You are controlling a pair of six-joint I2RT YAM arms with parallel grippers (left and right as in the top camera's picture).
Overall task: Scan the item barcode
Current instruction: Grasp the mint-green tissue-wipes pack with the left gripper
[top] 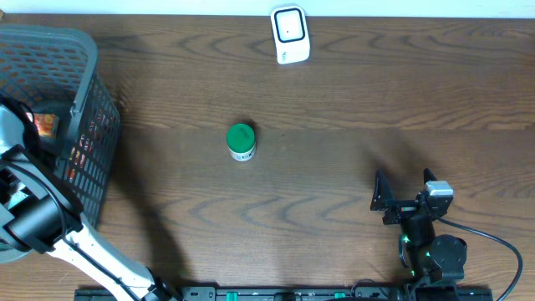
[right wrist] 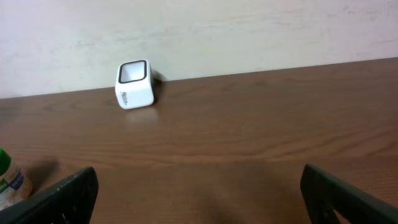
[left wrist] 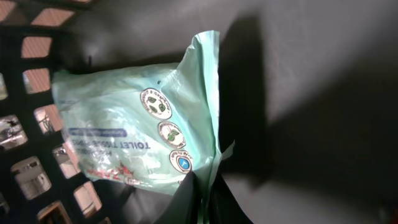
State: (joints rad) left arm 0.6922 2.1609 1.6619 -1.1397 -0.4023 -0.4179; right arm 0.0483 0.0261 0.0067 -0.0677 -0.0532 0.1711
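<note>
Overhead, the left arm [top: 38,213] reaches down into the grey plastic mesh basket [top: 84,75] at the left edge of the brown wooden table [top: 334,125], and its gripper is hidden inside. A small bottle with a green lid [top: 241,142] stands alone mid-table. The white box-shaped barcode scanner [top: 290,35] sits at the far edge, well apart from the basket, and the right gripper [top: 403,191] rests near the front right. Left wrist view shows a pale green plastic packet of toilet tissue [left wrist: 124,124] lying on the basket floor against the mesh wall. The left gripper [left wrist: 202,196] is closed tight on the packet's crimped end seam, so the step in hand appears to be moving the item within the basket. Right wrist view shows that gripper's dark fingers [right wrist: 68,196] spread wide with nothing between them, facing the scanner and with the bottle at the left edge. The next move likely calls for letting go of the packet in the basket and taking a new grip on it. No barcode is visible on the side shown, and a seam grip may let the packet swing.
</note>
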